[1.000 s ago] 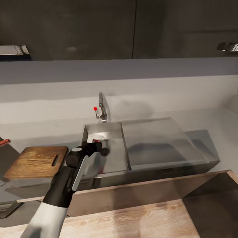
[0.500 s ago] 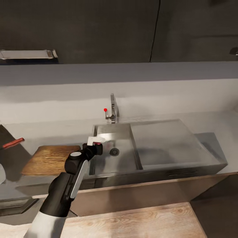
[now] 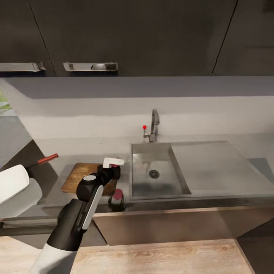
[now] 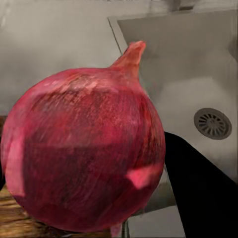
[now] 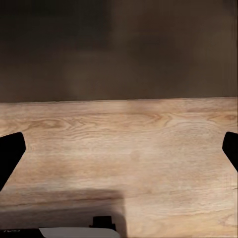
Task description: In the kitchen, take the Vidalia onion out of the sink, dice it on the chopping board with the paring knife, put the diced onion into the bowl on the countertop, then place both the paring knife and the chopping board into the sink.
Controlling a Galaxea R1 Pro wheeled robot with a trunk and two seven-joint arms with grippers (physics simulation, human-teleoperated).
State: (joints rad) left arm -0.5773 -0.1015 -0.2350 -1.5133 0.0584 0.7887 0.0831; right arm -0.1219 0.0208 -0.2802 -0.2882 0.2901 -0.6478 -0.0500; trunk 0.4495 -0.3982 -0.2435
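My left gripper point(image 3: 116, 198) is shut on the Vidalia onion point(image 3: 118, 194), a reddish-purple bulb point(image 4: 84, 148). It hangs over the chopping board's right end, beside the sink point(image 3: 142, 188). One black finger point(image 4: 198, 191) shows beside the bulb. The sink basin holds nothing but its round drain point(image 3: 153, 174); the drain point(image 4: 212, 123) also shows past the onion. The paring knife point(image 3: 45, 159) lies left of and behind the board. The white bowl point(image 3: 13, 184) sits at the far left. My right gripper point(image 5: 119, 151) is open over wooden floor.
The chrome tap point(image 3: 154, 127) with its red knob point(image 3: 144, 127) stands behind the basin. The flat drainboard point(image 3: 213, 165) stretches to the right of it. Dark wall cabinets point(image 3: 133, 34) hang above. Light wooden floor point(image 3: 160, 258) lies in front of the counter.
The camera has swung left, so everything sits further right in the picture. My left gripper has carried the onion out of the basin to the right end of the chopping board.
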